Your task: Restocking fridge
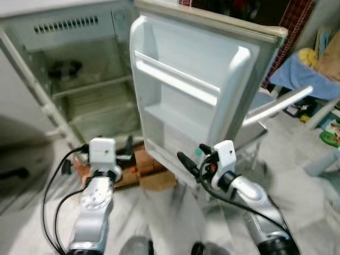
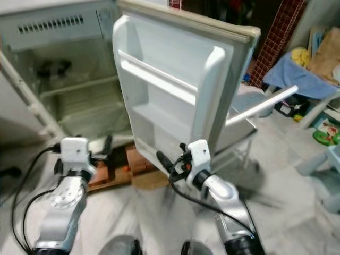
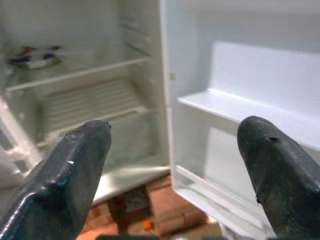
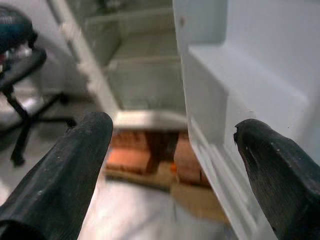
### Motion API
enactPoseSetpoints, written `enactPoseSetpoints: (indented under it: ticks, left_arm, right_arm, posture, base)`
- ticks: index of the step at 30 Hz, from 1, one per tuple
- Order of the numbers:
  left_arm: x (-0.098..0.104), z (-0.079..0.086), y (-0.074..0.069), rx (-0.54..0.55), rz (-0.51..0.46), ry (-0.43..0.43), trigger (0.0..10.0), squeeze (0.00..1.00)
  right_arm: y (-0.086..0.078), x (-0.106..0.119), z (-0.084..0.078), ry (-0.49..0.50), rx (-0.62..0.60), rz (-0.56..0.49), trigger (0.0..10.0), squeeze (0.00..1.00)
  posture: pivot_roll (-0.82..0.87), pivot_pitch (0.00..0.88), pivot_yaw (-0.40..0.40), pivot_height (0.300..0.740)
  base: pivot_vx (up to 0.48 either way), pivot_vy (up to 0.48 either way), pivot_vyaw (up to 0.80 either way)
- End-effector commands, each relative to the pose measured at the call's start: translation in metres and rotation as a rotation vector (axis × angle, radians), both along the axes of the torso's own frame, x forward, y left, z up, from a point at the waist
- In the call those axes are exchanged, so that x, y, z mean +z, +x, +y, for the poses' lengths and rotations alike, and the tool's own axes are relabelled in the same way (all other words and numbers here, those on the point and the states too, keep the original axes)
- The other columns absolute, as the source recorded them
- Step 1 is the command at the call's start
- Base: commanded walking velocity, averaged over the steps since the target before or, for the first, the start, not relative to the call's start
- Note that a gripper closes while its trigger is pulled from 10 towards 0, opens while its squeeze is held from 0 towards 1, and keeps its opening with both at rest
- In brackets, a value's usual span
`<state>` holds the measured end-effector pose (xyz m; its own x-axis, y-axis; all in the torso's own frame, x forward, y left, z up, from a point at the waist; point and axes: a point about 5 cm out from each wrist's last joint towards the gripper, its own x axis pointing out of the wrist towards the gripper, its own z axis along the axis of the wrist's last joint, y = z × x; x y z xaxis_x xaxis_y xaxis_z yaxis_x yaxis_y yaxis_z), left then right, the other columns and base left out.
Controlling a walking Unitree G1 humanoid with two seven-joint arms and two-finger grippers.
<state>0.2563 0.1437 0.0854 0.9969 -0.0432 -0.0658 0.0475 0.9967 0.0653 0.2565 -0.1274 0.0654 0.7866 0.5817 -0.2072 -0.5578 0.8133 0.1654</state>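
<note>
Left end effector [image 3: 172, 165]: fingers [image 3: 65, 175] standing well apart, holding nothing, hovering low in front of the fridge [image 1: 79, 79], pointing toward the edge where cabinet meets door [image 1: 191, 95]. Right end effector [image 4: 172, 165]: fingers [image 4: 277, 170] likewise spread wide, carrying nothing, hanging just beside the lower edge of the door, pointing past it toward the fridge base.

Looking outward: fridge standing open straight ahead, raised on bricks [image 1: 146, 162] with a piece of cardboard [image 1: 158, 181] on the floor below. Door swinging out toward the right arm, its inner face turned to the camera. Door shelves [image 1: 178, 82] sitting bare apart from a green-capped bottle in the bottom one. Inside, wire shelf [image 3: 75, 75] and ribbed tray [image 3: 90, 102] bare too, apart from one small dark item [image 3: 32, 57] on the upper shelf, too blurred to identify.

Progress, as judged: door opened, one bottle already in the door, no stock item in either end effector. Fetching and placing still remaining, so early in the task.

Orientation: fridge long axis running vertical, opening facing the robot; door long axis also vertical, hinged on the cabinet's right side, shelves running horizontally across it.

Surroundings: office chair [image 4: 20, 75] at the left, blue cloth [image 1: 297, 74] and clutter at the right.
</note>
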Motion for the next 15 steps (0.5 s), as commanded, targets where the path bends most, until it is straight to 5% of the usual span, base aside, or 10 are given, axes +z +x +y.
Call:
enactPoseSetpoints:
  ticks: [1, 9, 15]
  left_arm:
    - [0.001, 0.010, -0.001, 0.012, -0.012, 0.037, 10.0, 0.00]
    - [0.000, 0.012, -0.002, 0.014, -0.018, 0.048, 10.0, 0.00]
    - [0.005, 0.014, 0.000, 0.010, -0.048, 0.077, 10.0, 0.00]
  right_arm:
    - [-0.001, 0.000, 0.006, -0.004, 0.032, 0.003, 10.0, 0.00]
    - [0.006, 0.001, -0.004, -0.098, -0.062, -0.062, 10.0, 0.00]
    - [0.025, 0.023, -0.022, -0.054, -0.316, -0.174, 10.0, 0.00]
  posture:
    - [0.08, 0.000, 0.003, 0.740]
    - [0.08, 0.000, 0.005, 0.740]
    - [0.08, 0.000, 0.008, 0.740]
  base:
    - [-0.390, 0.000, 0.00]
    - [0.000, 0.000, 0.00]
    - [0.000, 0.000, 0.00]
